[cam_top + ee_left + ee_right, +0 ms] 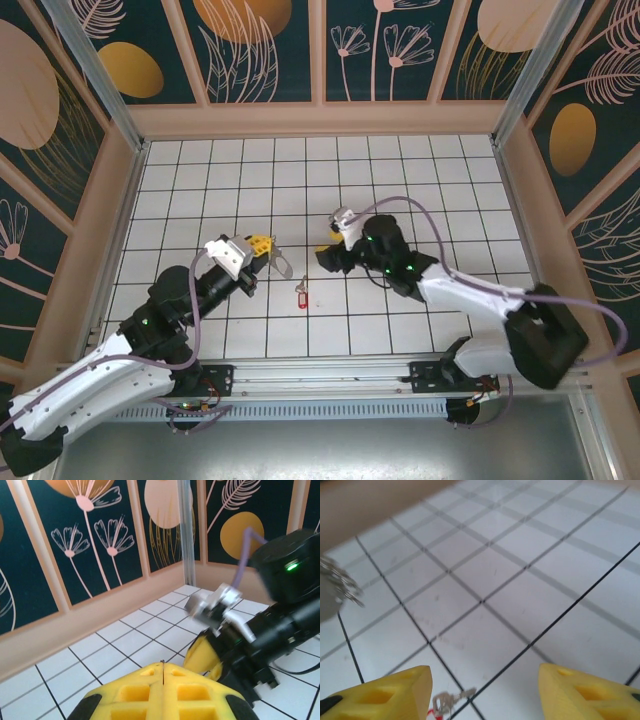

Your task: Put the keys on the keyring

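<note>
A small key (302, 297) with a red head lies flat on the white tiles between the two arms. My left gripper (264, 245) hovers to its upper left, its yellow jaws pressed together (163, 669). The pale strap of the keyring (283, 266) hangs from its tip. In the right wrist view the keyring's silvery rings (342, 586) dangle at the left edge. My right gripper (323, 254) is open above the floor to the right of the key. Its yellow fingers (395, 692) stand wide apart with nothing between them, and the key (451, 701) lies on the tile just inside the left one.
The white tiled floor (420, 190) is boxed in by low tan walls (320, 120) with dark floral panels above. In the left wrist view my right arm's black body (280, 625) sits close in front of the left gripper. A metal rail (330, 385) runs along the near edge.
</note>
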